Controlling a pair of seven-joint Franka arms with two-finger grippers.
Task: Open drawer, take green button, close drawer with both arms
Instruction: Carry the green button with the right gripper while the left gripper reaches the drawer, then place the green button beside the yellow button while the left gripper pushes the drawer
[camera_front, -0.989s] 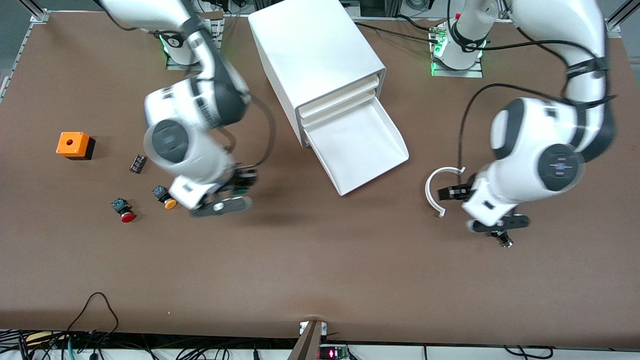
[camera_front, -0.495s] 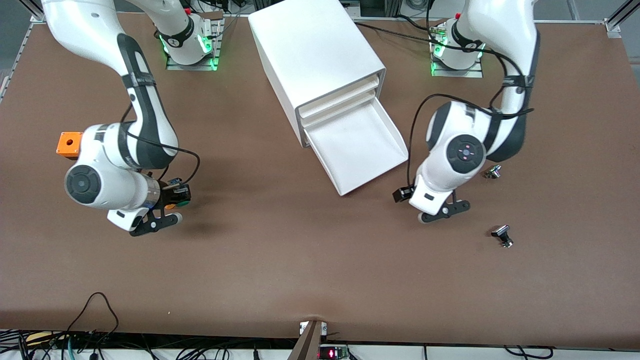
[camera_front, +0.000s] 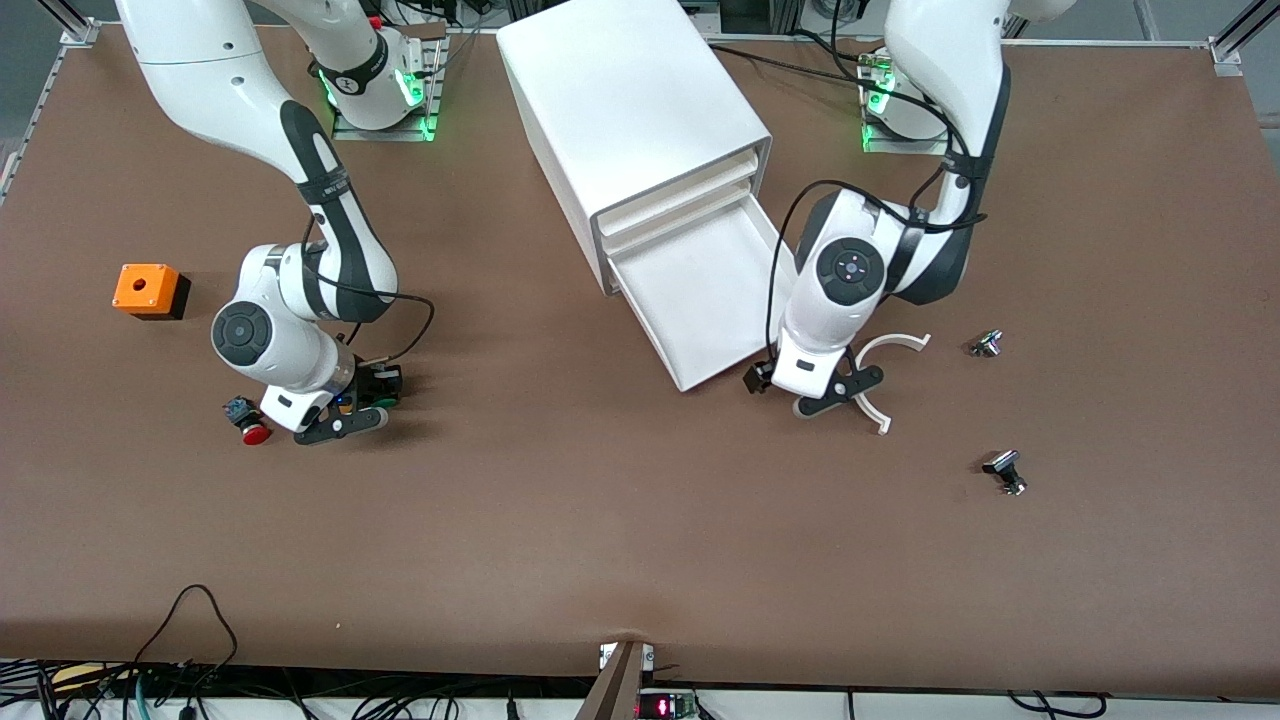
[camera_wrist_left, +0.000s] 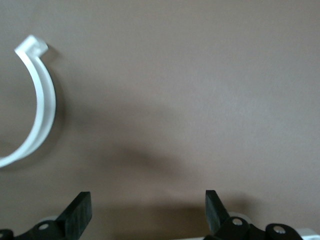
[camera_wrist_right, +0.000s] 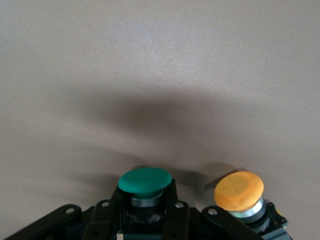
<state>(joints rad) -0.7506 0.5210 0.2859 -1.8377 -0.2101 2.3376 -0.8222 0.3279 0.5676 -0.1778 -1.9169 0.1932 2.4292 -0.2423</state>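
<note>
The lowest drawer (camera_front: 715, 290) of the white cabinet (camera_front: 630, 110) stands pulled out, and its tray shows nothing inside. My right gripper (camera_front: 378, 388) (camera_wrist_right: 146, 210) is shut on the green-capped button (camera_wrist_right: 145, 181), low over the table toward the right arm's end, close beside an orange-yellow-capped button (camera_wrist_right: 239, 191). My left gripper (camera_front: 758, 378) (camera_wrist_left: 147, 202) is open with nothing between its fingers (camera_wrist_left: 80, 212). It hangs low over the table just off the drawer's front corner.
A white curved strip (camera_front: 905, 342) (camera_wrist_left: 41, 107) lies on the table under the left arm. A red-capped button (camera_front: 256, 433) and an orange box (camera_front: 150, 289) sit toward the right arm's end. Two small metal parts (camera_front: 986, 345) (camera_front: 1005, 468) lie toward the left arm's end.
My right arm swung away from the drawer toward its own end of the table, carrying the green button. My left arm moved in from its end to the drawer's front corner, still open.
</note>
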